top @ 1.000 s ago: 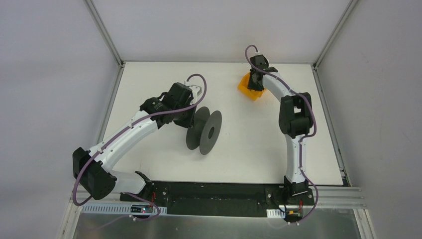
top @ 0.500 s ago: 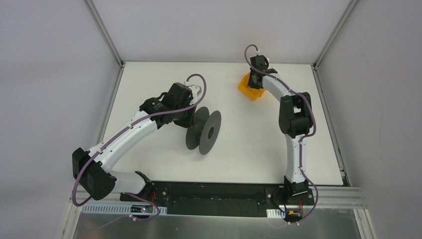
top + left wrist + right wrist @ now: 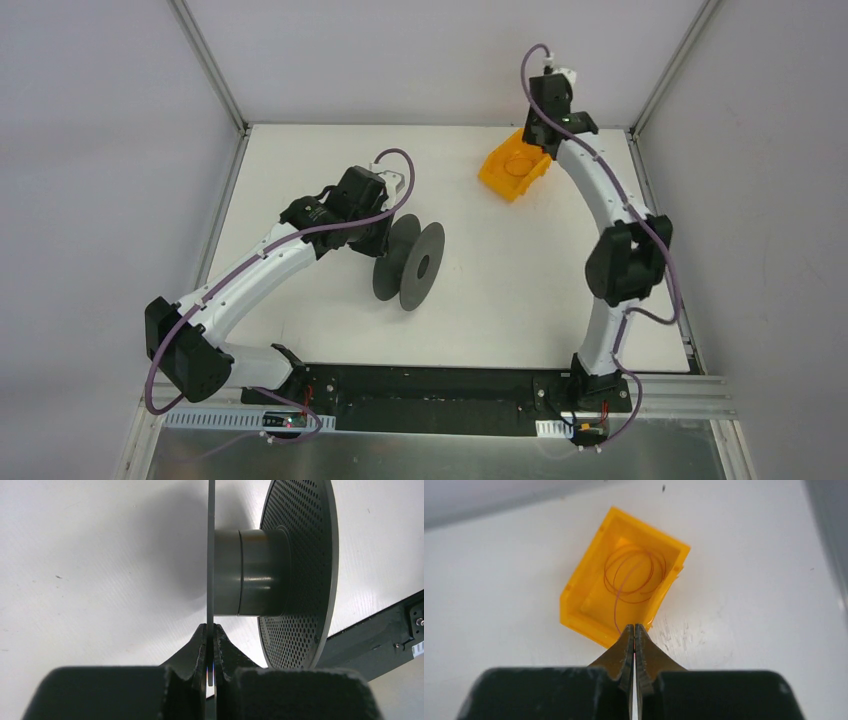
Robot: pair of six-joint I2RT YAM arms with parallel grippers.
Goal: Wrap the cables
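Note:
The cable (image 3: 631,572) is a thread-thin reddish-brown wire coiled loosely inside an orange bin (image 3: 589,610); one end runs up from the coil into my right gripper's (image 3: 634,627) shut jaws. That gripper hangs above the bin's far end, right of centre at the back of the table. The bin also shows in the top view (image 3: 512,170). My left gripper (image 3: 210,627) is shut on the thin rim of a dark grey spool (image 3: 260,572), which stands on edge mid-table (image 3: 410,262). The spool's hub is bare.
White table with metal frame rails at the left (image 3: 215,235) and right (image 3: 660,235) edges, and grey walls behind. A black base bar (image 3: 430,395) runs along the near edge. Thick purple cables run along both arms.
My right arm has lifted, drawing one end of the wire up. The left arm and spool have not moved.

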